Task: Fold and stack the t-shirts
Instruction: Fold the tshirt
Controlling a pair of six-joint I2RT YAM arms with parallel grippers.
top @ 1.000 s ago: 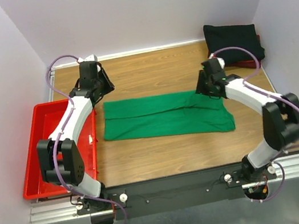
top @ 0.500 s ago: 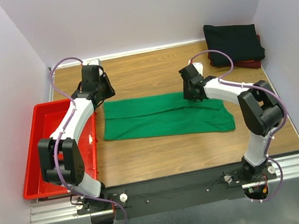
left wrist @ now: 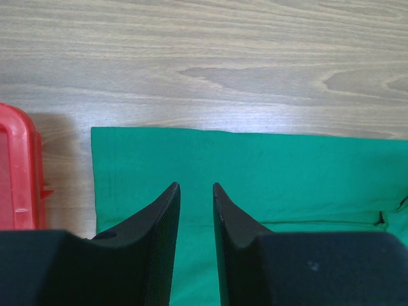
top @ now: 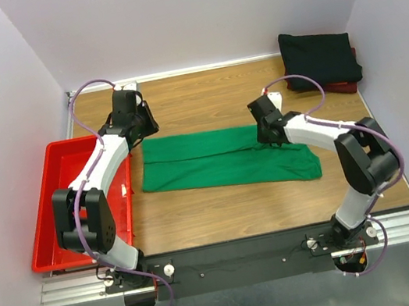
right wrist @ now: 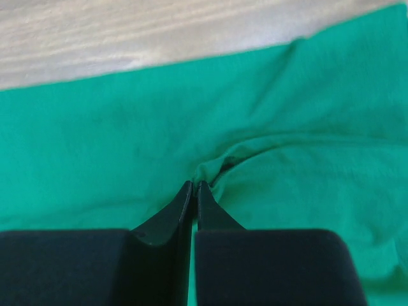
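A bright green t-shirt [top: 222, 162] lies flat as a long folded strip across the middle of the table. My right gripper [top: 272, 138] is down on its far right part, shut on a small pucker of green cloth [right wrist: 220, 164] at its fingertips [right wrist: 194, 183]. My left gripper [top: 142, 131] hovers over the shirt's far left corner [left wrist: 127, 159], jaws open with only cloth showing between them [left wrist: 196, 186]. A folded black t-shirt [top: 320, 55] rests on a dark red one [top: 341, 86] at the back right corner.
A red plastic tray [top: 42, 221] stands along the left edge of the table, its corner [left wrist: 16, 172] close beside the green shirt's left end. White walls close in the table at the back and both sides.
My right arm swung left from the shirt's right end to its far middle-right part, and its jaws closed on the cloth. My left gripper barely moved.
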